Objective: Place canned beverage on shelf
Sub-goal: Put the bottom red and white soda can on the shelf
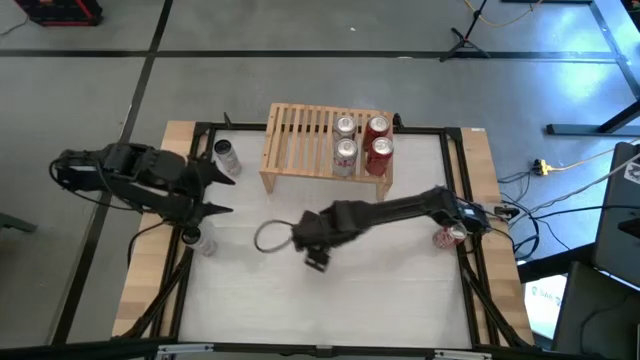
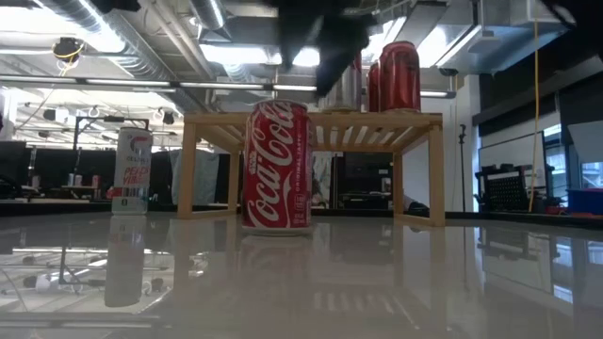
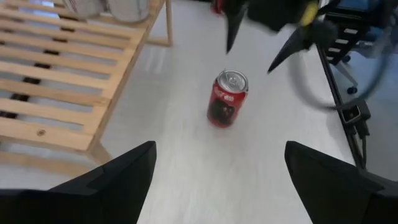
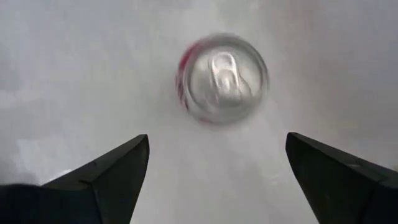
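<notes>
Left arm: my left gripper point(image 1: 222, 190) sits by the table's left edge, its dark pointed fingers spread wide and holding nothing.
Near the left arm: I see a slim silver can point(image 1: 227, 157) upright beside the rack's left leg, and a clear bottle point(image 1: 203, 239) standing just below the fingers.
Table: the table point(image 1: 380, 300) has a glossy white top, smooth enough to mirror the cans in the low view, with light-wood strips along its left and right edges.
Shelf: the shelf point(image 1: 300, 140) stands at the far edge, pale wood, flat slats on top, four slim legs.
On the shelf: two silver cans point(image 1: 345, 140) and two red cans point(image 1: 378, 140) stand at its right end, round tops shining.
Red cola can: the red cola can point(image 3: 226, 98) stands upright on the white top in front of the shelf, near the middle, a smooth cylinder with a silver lid and pull tab.
Right arm: my right gripper point(image 4: 214, 165) hangs directly above that can, fingers wide apart and clear of it.
Right edge: another red can point(image 1: 447, 236) stands by the arm's base.
</notes>
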Robot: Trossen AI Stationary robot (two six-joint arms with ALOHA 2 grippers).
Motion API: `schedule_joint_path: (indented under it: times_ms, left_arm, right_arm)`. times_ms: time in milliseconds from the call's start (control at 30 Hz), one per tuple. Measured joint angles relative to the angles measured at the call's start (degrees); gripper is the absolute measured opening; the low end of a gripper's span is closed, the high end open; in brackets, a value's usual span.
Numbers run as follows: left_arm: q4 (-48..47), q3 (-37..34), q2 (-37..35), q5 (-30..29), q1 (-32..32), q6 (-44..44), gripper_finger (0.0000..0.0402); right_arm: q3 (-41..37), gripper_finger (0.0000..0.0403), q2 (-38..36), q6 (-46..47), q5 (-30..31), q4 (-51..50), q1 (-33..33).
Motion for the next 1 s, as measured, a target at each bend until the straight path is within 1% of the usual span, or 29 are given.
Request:
schedule_joint_path:
  times_ms: [67,167,300,367,433,600,733,900,1000]
  left_arm:
    - [1.17,0.00,1.91,-0.14,-0.10,-2.21,0.0348]
    - [3.60,0.00,5.14,-1.33,-0.99,-5.69,0.0348]
    - [8.70,0.00,9.90,-4.29,-3.04,-8.95,0.0348]
    - [12.15,0.00,12.49,-4.70,-4.16,-9.58,0.0348]
    - [15.70,0.00,15.36,-4.70,-5.40,-10.48,0.0348]
    - [23.58,0.00,23.86,-4.62,-7.65,-10.77,0.0348]
    - [26.13,0.00,30.99,-5.15,-6.90,-10.55,0.0348]
    - [29.81,0.00,38.30,-0.45,-4.23,-9.30,0.0348]
    - [31.71,0.00,41.30,0.48,-3.57,-7.78,0.0348]
  right_arm:
    - [-0.21,0.0364,-2.07,-0.39,3.39,-2.87,1.88]
    - [-0.20,0.0364,-4.93,-0.30,8.36,-3.96,4.64]
    - [-0.17,0.0364,-7.50,0.91,11.58,-6.28,8.88]
    - [-0.17,0.0364,-7.73,1.95,13.29,-8.70,11.64]
    - [-0.55,0.0364,-7.99,2.39,13.89,-8.50,14.35]
    - [-6.09,0.0364,-10.47,7.32,14.50,-8.60,19.60]
    - [-12.56,0.0364,-13.13,13.03,16.61,-7.30,22.67]
    - [-20.52,0.0364,-15.10,20.15,17.44,-3.69,26.26]
    - [-24.60,0.0364,-15.60,25.51,17.43,-0.79,28.49]
